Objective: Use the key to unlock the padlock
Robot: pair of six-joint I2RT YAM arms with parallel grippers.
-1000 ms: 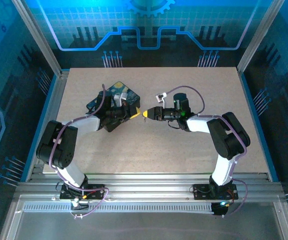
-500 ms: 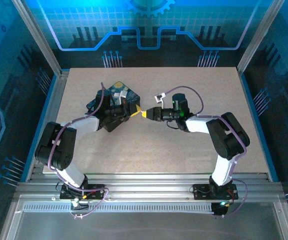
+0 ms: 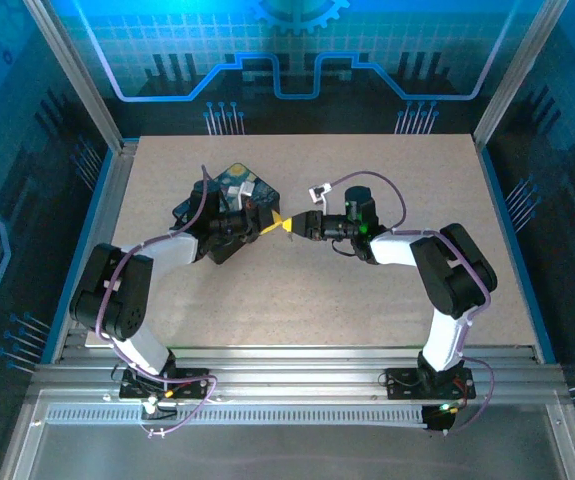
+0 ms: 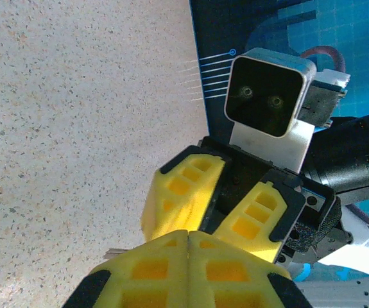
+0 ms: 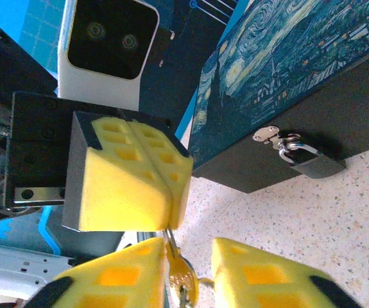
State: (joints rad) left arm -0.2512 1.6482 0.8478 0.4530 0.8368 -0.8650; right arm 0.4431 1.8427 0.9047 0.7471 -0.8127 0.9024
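Over the last second the right gripper has slid leftward until its yellow tips meet those of the left gripper above the table, closing the small gap that stood between them. The step in hand looks like a handover of the key. In the right wrist view the left gripper is clamped shut on one thin end of it. The rest hangs down between the right gripper's fingers, which stand apart with space showing beside the key, so that gripper has no hold yet. The padlock hangs with its shackle through the hasp on the front of the painted box, a little way off from the two grippers and low against the table. The next move probably calls for the right gripper to pinch the wider end of the key squarely before the left one lets go. A skewed grip would make lining the key up with the padlock harder.
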